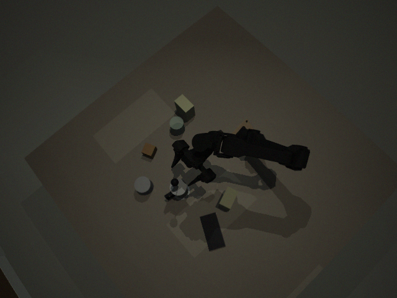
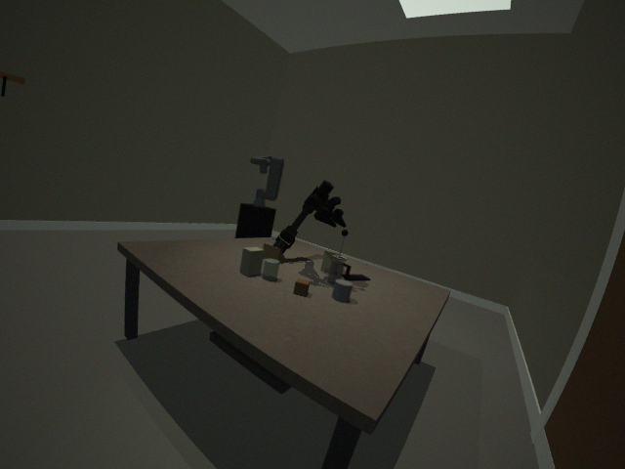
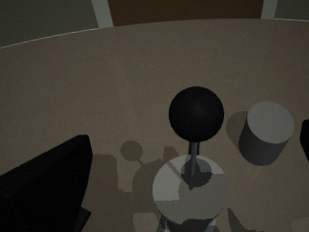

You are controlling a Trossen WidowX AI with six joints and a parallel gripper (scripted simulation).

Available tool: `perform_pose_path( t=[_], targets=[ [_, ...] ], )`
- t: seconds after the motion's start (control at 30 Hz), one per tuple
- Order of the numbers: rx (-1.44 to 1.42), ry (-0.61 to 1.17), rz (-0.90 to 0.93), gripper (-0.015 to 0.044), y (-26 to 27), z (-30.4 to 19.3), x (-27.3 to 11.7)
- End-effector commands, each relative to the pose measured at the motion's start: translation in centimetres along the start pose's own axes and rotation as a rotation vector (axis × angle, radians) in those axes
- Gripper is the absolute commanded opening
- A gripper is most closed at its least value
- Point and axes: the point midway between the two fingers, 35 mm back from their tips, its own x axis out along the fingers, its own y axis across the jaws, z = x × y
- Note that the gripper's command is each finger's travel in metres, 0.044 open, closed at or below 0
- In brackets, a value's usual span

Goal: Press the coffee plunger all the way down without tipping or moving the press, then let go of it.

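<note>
The gripper [image 2: 337, 220] has its jaws wide open and holds nothing; it hangs just above the plunger knob [image 3: 196, 114], not touching it. The coffee press [image 1: 178, 189] stands upright near the middle of the bench [image 2: 322, 343], with its plunger rod raised and a grey cylinder [image 1: 142, 184] just beside it.

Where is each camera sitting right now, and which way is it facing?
Top: overhead, facing straight down at the table; the whole arm shows.
Exterior: off a table corner, facing across the room; the arm rises above the coffee press.
Wrist: on the arm, facing down at the plunger knob; both dark fingers of the open tool show, the right one just at the edge.
Top and wrist both show the knob with the grey cylinder beside the press.
</note>
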Motion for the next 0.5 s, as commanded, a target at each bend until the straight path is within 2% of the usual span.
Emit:
perform_pose_path(
  t=[0.0, 0.47],
  targets=[
    [-0.001, -0.008, -0.007, 0.044, -0.1, -0.1, 0.1],
    [-0.002, -0.007, -0.008, 0.044, -0.2, 0.0, 2.3]
  ],
)
